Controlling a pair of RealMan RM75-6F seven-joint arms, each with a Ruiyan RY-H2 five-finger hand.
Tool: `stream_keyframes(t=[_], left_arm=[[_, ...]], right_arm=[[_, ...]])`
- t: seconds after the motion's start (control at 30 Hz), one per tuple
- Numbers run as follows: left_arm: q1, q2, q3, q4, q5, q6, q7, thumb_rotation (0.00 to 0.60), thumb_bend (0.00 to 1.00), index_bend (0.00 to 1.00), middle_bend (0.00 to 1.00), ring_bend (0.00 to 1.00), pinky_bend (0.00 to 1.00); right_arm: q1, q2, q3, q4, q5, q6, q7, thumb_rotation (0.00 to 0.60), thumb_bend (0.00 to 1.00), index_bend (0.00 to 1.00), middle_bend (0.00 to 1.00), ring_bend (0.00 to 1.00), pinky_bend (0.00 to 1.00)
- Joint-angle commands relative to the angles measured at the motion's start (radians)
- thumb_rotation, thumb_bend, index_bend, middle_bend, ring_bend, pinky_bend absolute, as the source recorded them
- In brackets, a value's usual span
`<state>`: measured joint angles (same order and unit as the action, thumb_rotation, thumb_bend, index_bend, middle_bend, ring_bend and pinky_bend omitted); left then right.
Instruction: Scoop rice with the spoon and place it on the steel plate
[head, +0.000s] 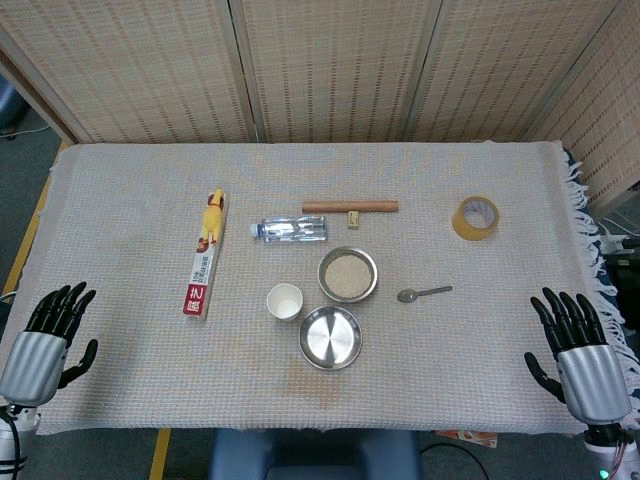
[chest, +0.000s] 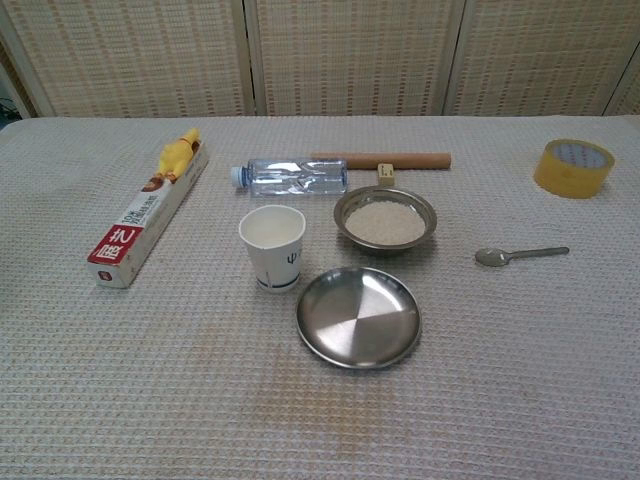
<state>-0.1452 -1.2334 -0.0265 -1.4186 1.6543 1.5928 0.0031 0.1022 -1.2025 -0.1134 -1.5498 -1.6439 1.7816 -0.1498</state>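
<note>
A small metal spoon (head: 423, 293) (chest: 519, 255) lies flat on the cloth, right of a steel bowl of rice (head: 348, 274) (chest: 385, 221). The empty steel plate (head: 330, 337) (chest: 358, 316) sits just in front of the bowl. My left hand (head: 48, 330) is raised over the table's near left corner, fingers spread, holding nothing. My right hand (head: 580, 350) is raised over the near right corner, also spread and empty, well away from the spoon. Neither hand shows in the chest view.
A white paper cup (head: 285, 301) (chest: 272, 246) stands left of the plate. Behind the bowl lie a water bottle (head: 291, 229) (chest: 293, 176) and a wooden rolling pin (head: 350, 207) (chest: 382, 160). A cling-film box (head: 205, 262) (chest: 144, 217) lies left, a tape roll (head: 475, 217) (chest: 573, 167) far right.
</note>
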Motion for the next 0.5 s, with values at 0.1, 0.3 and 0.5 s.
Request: stream_keyframes(t=[0.1,0.3,0.5], left_arm=[[-0.007,0.008,-0.003,-0.027,-0.022,-0.033,0.05,0.6,0.42,0.0,0.0,0.0,0.1],[-0.008,0.02,-0.002,-0.04,-0.032,-0.046,0.017,0.6,0.43,0.0,0.0,0.0,0.1],[-0.021,0.023,0.009,-0.042,-0.032,-0.083,0.021,0.6,0.43,0.0,0.0,0.0,0.1]], right_arm=[[-0.001,-0.009,0.016,0.002,0.0,-0.049,0.0,0.6,0.22,0.02,0.0,0.0,0.0],[0.066,-0.046,0.075,0.014,0.041,-0.189,-0.031,0.6,0.23,0.12,0.0,0.0,0.0],[0.199,-0.115,0.172,0.061,0.136,-0.404,-0.139,0.6,0.23,0.32,0.0,0.0,0.0]])
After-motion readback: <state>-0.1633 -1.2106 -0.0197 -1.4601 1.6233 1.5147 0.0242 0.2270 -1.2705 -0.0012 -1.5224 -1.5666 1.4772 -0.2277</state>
